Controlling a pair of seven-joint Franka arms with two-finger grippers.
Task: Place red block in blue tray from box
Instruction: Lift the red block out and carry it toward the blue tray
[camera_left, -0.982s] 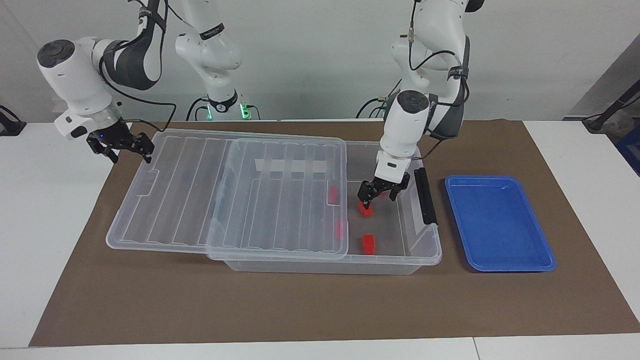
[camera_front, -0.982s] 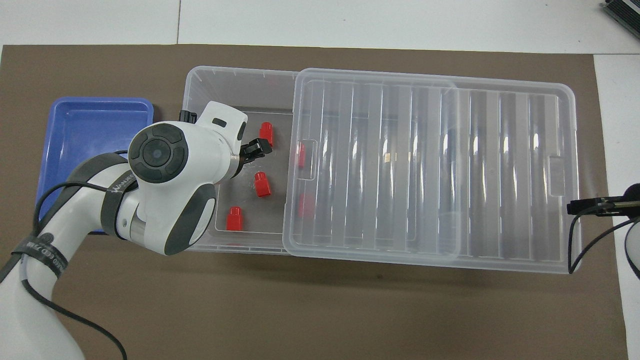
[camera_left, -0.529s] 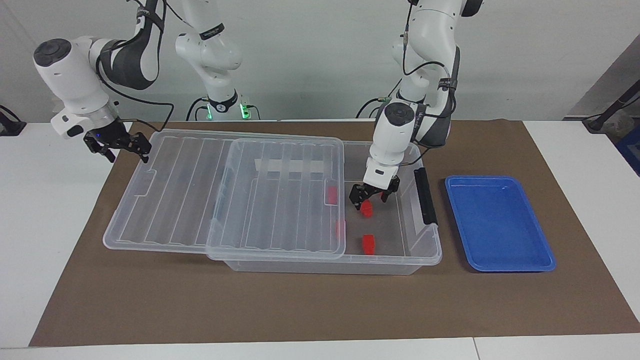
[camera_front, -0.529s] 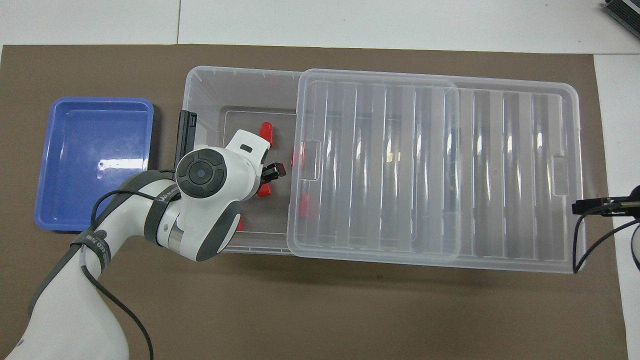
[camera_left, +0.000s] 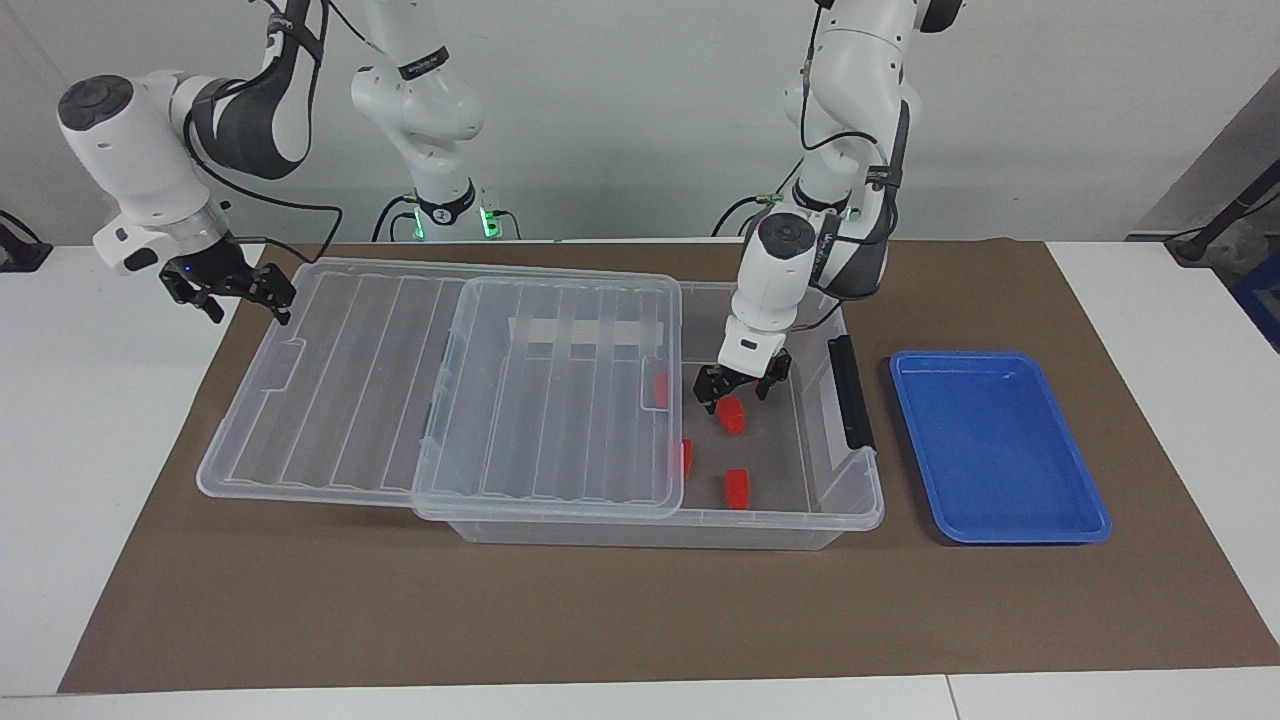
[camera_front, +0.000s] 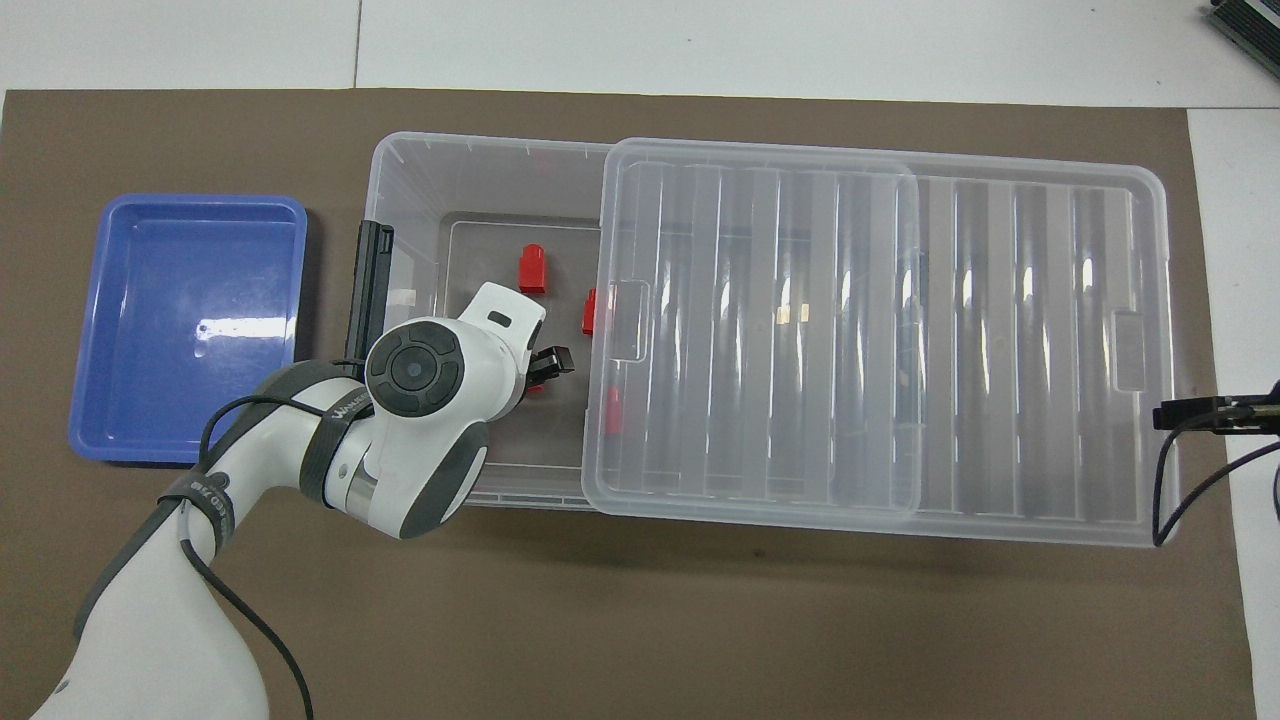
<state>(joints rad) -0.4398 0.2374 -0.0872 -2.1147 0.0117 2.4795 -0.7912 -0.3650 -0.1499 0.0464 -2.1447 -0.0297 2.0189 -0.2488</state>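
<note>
The clear box (camera_left: 660, 530) holds several red blocks. My left gripper (camera_left: 735, 396) is open, down inside the uncovered end of the box, its fingers either side of and just above one red block (camera_left: 733, 414). In the overhead view the left gripper (camera_front: 550, 362) hides most of that block. Another red block (camera_left: 737, 487) lies farther from the robots. Two more (camera_front: 590, 310) (camera_front: 613, 410) sit at the lid's edge. The ribbed lid (camera_left: 450, 390) covers the rest of the box and overhangs toward the right arm's end. My right gripper (camera_left: 232, 297) is open at that overhanging edge. The blue tray (camera_left: 1000, 445) is empty.
A black latch (camera_left: 848, 392) stands on the box end beside the blue tray (camera_front: 190, 325). A brown mat (camera_left: 600, 610) covers the table under everything. The box (camera_front: 470, 170) and the lid (camera_front: 880, 330) take up the middle of the mat.
The lid has slid further toward the right arm's end, along with the right gripper. The left gripper has moved toward the lid and now sits over one red block.
</note>
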